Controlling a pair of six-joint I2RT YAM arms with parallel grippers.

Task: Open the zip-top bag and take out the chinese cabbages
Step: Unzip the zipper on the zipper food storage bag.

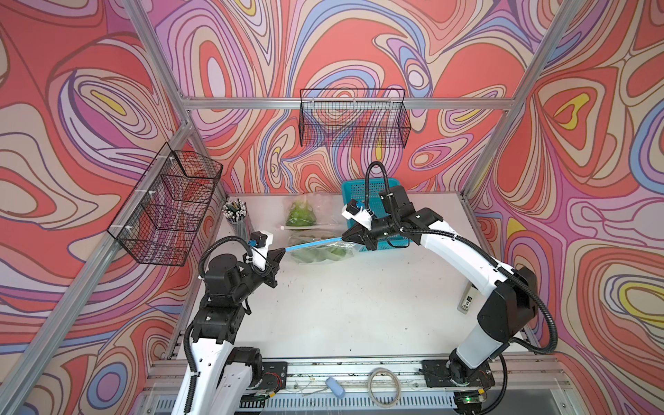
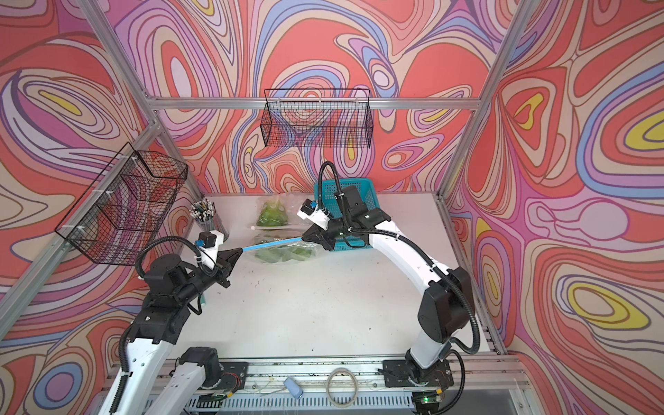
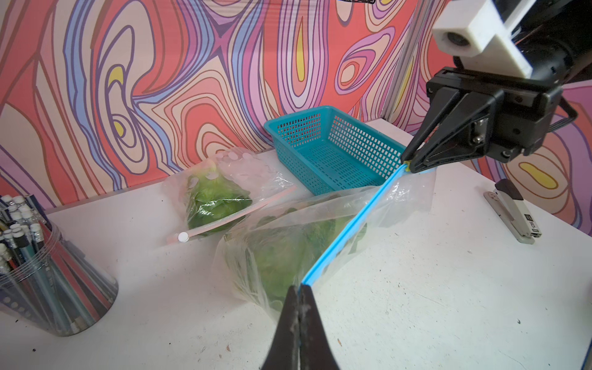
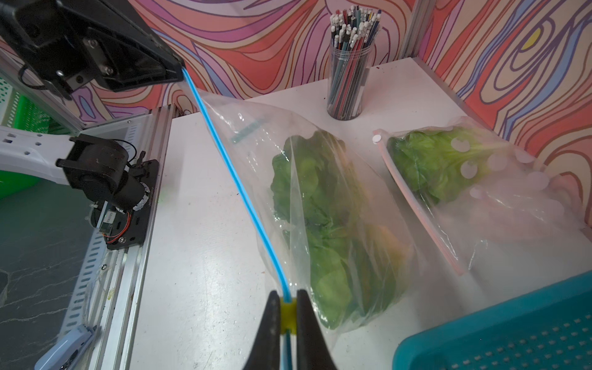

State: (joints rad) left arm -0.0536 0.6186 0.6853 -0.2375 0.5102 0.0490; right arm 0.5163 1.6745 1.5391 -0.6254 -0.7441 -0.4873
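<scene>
The clear zip-top bag (image 1: 319, 253) lies at the back middle of the table, its blue zip strip (image 3: 349, 224) pulled taut and lifted between both grippers. My left gripper (image 3: 299, 288) is shut on one end of the strip. At the other end my right gripper (image 4: 287, 301) is shut on the yellow slider (image 4: 287, 309). The chinese cabbages (image 4: 326, 217) sit inside the bag as a green leafy mass, and how many there are cannot be told. In both top views the grippers (image 1: 284, 251) (image 2: 303, 237) face each other across the bag.
A second clear bag (image 3: 217, 195) with a pink zip and a green cabbage lies behind the first. A teal basket (image 3: 298, 113) stands at the back right. A pencil cup (image 1: 235, 213) is at the back left, a stapler (image 1: 467, 300) by the right edge. Wire baskets (image 1: 354, 118) hang on the walls.
</scene>
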